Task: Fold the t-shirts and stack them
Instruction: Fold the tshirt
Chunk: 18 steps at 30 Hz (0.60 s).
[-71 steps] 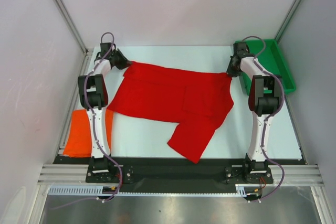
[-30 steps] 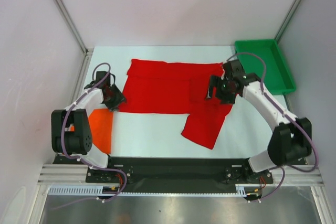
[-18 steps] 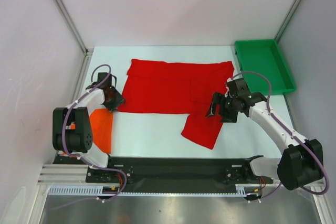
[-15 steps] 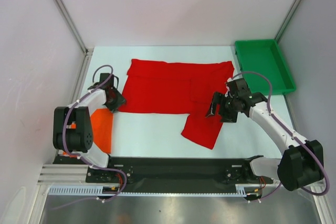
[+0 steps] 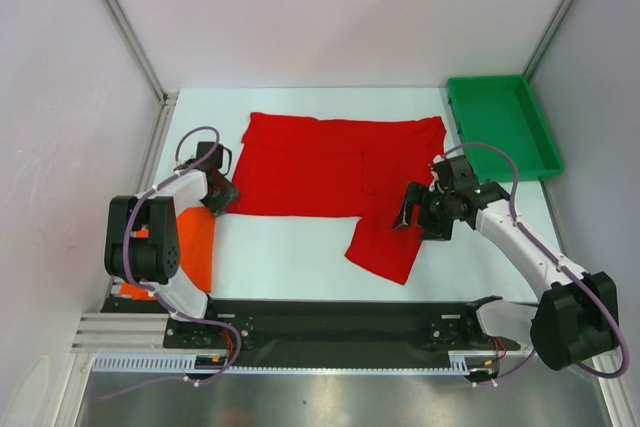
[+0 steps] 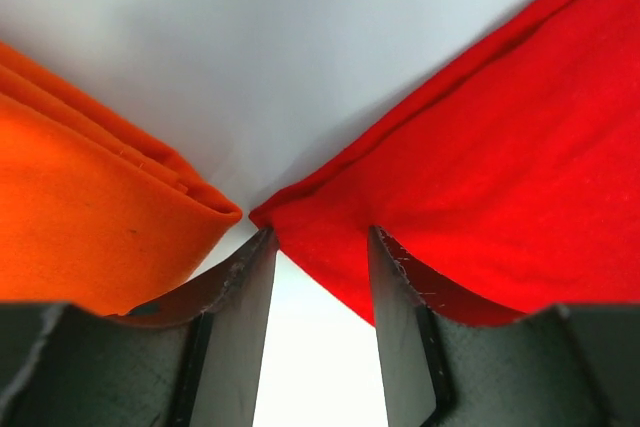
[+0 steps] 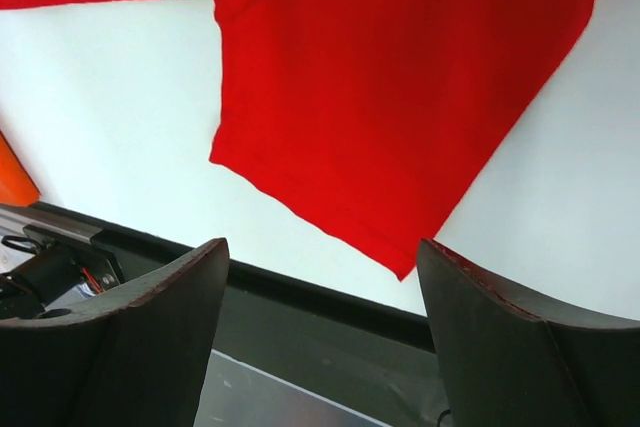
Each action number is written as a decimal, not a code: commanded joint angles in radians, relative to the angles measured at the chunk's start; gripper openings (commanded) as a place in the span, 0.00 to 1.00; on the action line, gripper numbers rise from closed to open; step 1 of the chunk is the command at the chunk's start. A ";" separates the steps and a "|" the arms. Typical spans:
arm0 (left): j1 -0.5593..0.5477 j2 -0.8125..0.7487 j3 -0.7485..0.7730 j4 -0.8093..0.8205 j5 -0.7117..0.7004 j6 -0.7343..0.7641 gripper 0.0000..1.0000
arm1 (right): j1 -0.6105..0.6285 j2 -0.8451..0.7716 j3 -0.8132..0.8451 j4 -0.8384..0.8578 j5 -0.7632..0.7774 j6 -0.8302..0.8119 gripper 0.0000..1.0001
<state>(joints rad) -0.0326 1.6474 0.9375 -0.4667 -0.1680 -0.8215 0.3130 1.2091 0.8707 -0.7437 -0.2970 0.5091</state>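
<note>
The red t-shirt (image 5: 310, 162) lies spread flat across the table, with one flap (image 5: 385, 242) reaching toward the near edge. The orange t-shirt (image 5: 197, 247) lies folded at the near left, partly hidden under my left arm. My left gripper (image 5: 222, 193) sits low at the red shirt's near-left corner. In the left wrist view that gripper (image 6: 320, 237) is open, with the red corner (image 6: 290, 222) at its tips and the orange fold (image 6: 90, 217) just to the left. My right gripper (image 5: 408, 213) hovers wide open over the flap (image 7: 400, 97), with nothing between its fingers (image 7: 150, 327).
A green tray (image 5: 500, 127) stands at the far right, beyond my right arm. The black base strip (image 5: 330, 317) runs along the near edge, just past the tip of the red flap. White table (image 5: 280, 247) shows between the orange shirt and the flap.
My right arm has come back from the shirt's far-right corner, leaving it spread out, to hover over the near flap. The left gripper has moved to the near-left corner and opened partway.
</note>
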 commanded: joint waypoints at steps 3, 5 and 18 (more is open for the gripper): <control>-0.004 0.006 -0.013 -0.003 -0.059 -0.030 0.48 | -0.023 -0.042 -0.038 -0.042 0.036 0.026 0.82; -0.006 0.008 -0.017 -0.012 -0.062 -0.037 0.48 | -0.060 -0.039 -0.051 -0.051 0.047 0.042 0.80; -0.004 0.075 0.000 0.017 -0.010 0.028 0.15 | -0.117 0.131 -0.125 0.118 0.068 0.140 0.74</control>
<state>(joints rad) -0.0349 1.6657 0.9455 -0.4957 -0.2066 -0.8108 0.1944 1.3094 0.7536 -0.6903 -0.2295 0.6056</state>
